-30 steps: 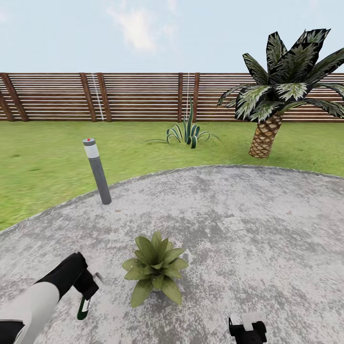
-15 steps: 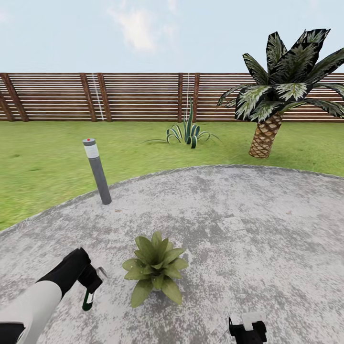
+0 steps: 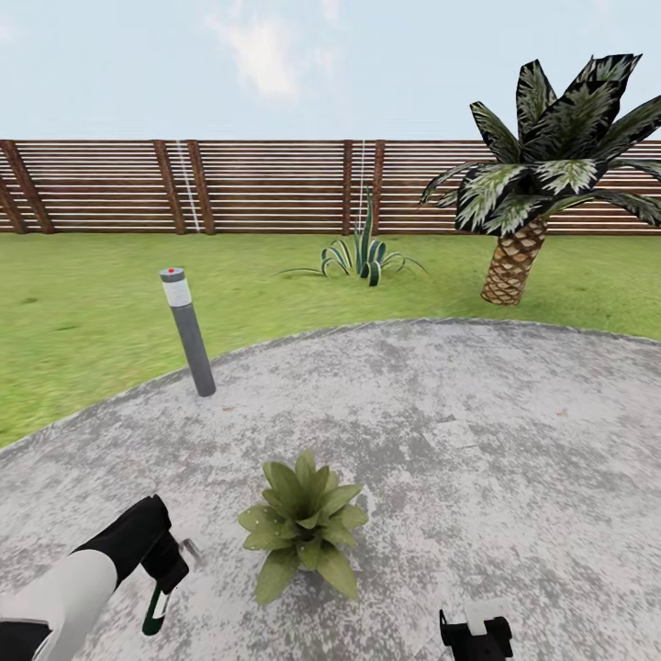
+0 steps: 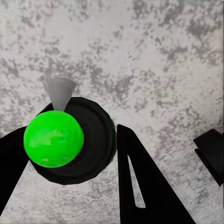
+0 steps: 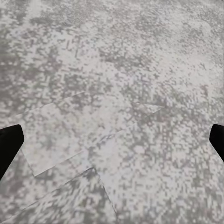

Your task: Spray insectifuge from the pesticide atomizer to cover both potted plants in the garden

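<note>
One potted plant, a low rosette of broad green leaves, sits on the grey patio near the front. The second potted plant is out of view. Just left of it, my left gripper is shut on the pesticide atomizer, whose dark green bottle hangs below the fingers. In the left wrist view the atomizer shows as a dark round body with a bright green part and a grey nozzle cone, held between black fingers. My right gripper hovers open over bare patio, its fingertips wide apart.
A grey bollard light stands at the patio's left edge. Beyond lie the lawn, a spiky agave, a scaly-trunked palm and the slatted wooden fence.
The left gripper with the atomizer first edged up toward the plant, then dropped back lower and to the left. The whole view has shifted slightly. The right gripper stayed put.
</note>
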Tool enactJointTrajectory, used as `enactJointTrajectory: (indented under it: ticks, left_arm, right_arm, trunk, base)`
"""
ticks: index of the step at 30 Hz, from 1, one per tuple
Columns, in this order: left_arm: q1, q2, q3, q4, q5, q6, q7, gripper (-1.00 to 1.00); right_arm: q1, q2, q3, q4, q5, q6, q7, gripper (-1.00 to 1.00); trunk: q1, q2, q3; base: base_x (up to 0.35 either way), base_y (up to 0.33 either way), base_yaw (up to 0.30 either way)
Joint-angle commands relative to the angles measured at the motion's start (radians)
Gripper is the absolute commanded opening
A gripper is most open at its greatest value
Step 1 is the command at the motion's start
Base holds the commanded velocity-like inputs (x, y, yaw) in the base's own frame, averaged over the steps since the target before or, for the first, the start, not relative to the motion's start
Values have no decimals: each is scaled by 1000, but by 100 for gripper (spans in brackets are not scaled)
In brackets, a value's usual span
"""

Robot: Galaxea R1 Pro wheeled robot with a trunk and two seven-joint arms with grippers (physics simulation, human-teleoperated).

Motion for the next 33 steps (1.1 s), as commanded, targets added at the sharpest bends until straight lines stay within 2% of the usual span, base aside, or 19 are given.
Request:
enactJointTrajectory:
  ticks: [1,5,6,9,12,16,18,23,24,27,28,30,33]
  left_arm:
    - [0,0,-4,-1,-2,3,-5,-100]
    - [19,-23,-4,14,-3,1,-4,-100]
    - [29,-25,-5,14,-4,-1,-4,-100]
    - [57,-17,-40,16,-5,-30,-4,-100]
    - [62,-22,-49,8,-4,-56,-4,-100]
    - [53,-36,-46,-45,-2,-53,-10,-100]
    - [47,-40,-47,-91,-3,-47,-38,-100]
    - [16,-29,-52,-115,-8,-46,-96,-100]
    - [13,-21,-52,-113,-26,-46,-99,-100]
    - [18,-1,-48,-103,-149,-48,-103,-100]
    - [20,3,-47,-101,-169,-51,-104,-100]
    - [22,20,-45,-99,-181,-54,-105,-100]
    - [22,49,-41,-99,-179,-57,-105,-100]
  right_arm:
    - [-1,1,-6,1,11,-3,-4,100]
    - [-1,1,-6,1,11,-3,-4,100]
    - [-1,1,-6,1,11,-3,-4,100]
    - [-1,1,-6,1,11,-3,-4,100]
    - [-1,1,-6,1,11,-3,-4,100]
    - [-1,1,-6,1,11,-3,-4,100]
    - [-1,1,-6,1,11,-3,-4,100]
    - [-1,1,-6,2,11,-3,-4,100]
    - [-1,1,-6,2,11,-3,-4,100]
    - [-1,1,-6,2,11,-3,-4,100]
    - [-1,1,-6,2,11,-3,-4,100]
    - [-1,1,-6,2,11,-3,-4,100]
    - [-1,0,-6,2,11,-3,-4,100]
  trunk:
    - [0,0,-1]
    - [0,0,-1]
    - [0,0,-1]
    - [0,0,-1]
    - [0,0,-1]
    - [0,0,-1]
    - [0,0,-1]
    - [0,0,-1]
    - [0,0,-1]
    - [0,0,-1]
    - [0,0,-1]
    - [0,0,-1]
    - [0,0,-1]
  base:
    - [14,12,0]
    - [3,2,0]
    - [0,0,0]
    - [0,0,0]
    - [0,0,0]
    - [0,0,0]
    - [0,0,0]
    - [0,0,0]
    - [0,0,0]
    - [0,0,0]
    - [0,0,0]
    - [0,0,0]
    - [0,0,0]
